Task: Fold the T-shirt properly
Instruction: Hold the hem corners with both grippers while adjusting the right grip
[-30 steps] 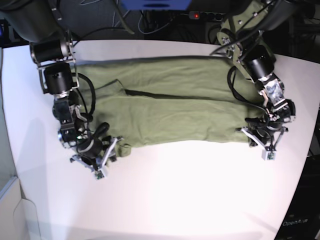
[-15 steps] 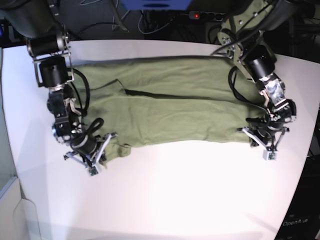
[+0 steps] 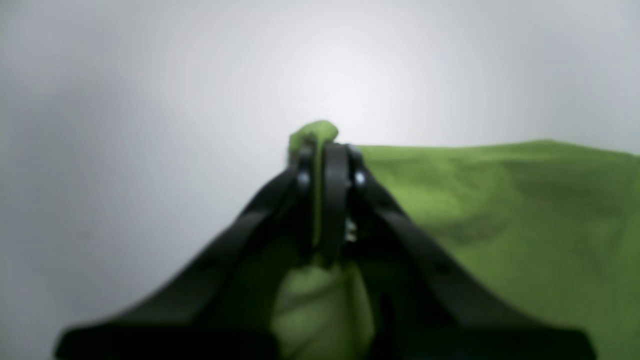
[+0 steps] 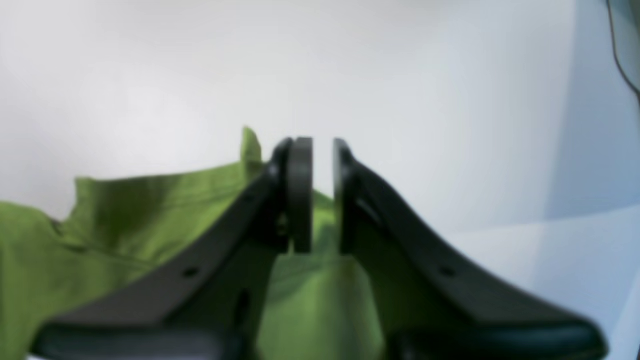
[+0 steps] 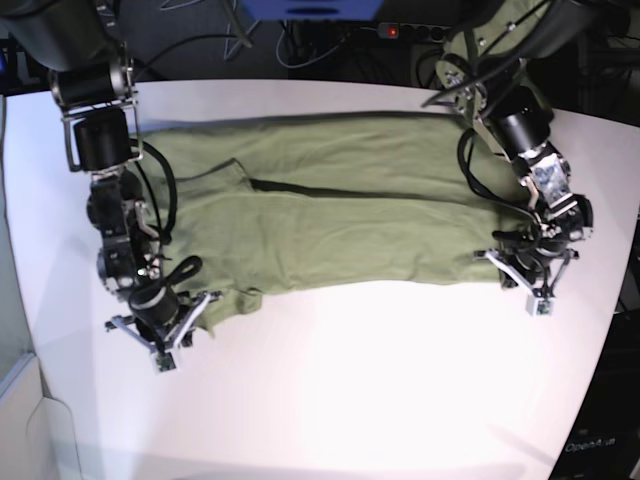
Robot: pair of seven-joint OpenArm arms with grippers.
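Left wrist view: jaws clamp T-shirt (image 3: 500, 210) fold; right wrist view: jaws parted

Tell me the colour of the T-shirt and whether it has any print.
Plain olive green, no print visible; the T-shirt shows best in the base view.

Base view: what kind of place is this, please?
Probably a robotics lab or test bench, not a home. Two robot arms work over a plain white table holding only the T-shirt, and behind the table lie tangled cables and a power strip with a red light.
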